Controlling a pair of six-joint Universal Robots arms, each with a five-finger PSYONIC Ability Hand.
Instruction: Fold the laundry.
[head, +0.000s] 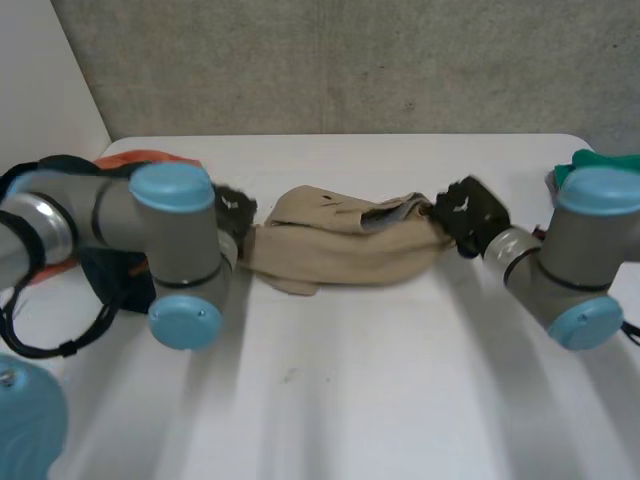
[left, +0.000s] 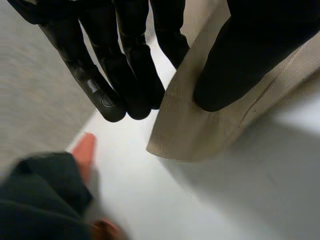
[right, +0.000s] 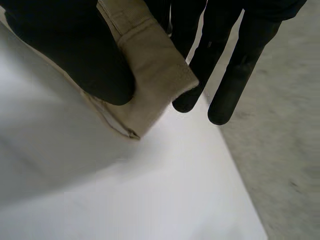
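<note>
**Both hands pinch one beige crumpled cloth garment (head: 340, 250), stretched left to right between them.**

Your left hand (head: 235, 205) has its thumb pressed down on the garment's left end, the cloth caught between thumb and fingers (left: 112, 85). Your right hand (head: 468, 212) pinches the hemmed right end the same way, thumb on top and fingers (right: 220, 75) behind. Outward from there, the garment lies mid-table on the white table (head: 350, 390), its long axis running from hand to hand and its middle sagging and bunched. Neither hand is nearer, since each holds its own end. I judge any fold will turn on that left-right axis. An orange and dark laundry heap (head: 150, 157) sits far left, and a green cloth (head: 600, 160) far right.
</note>
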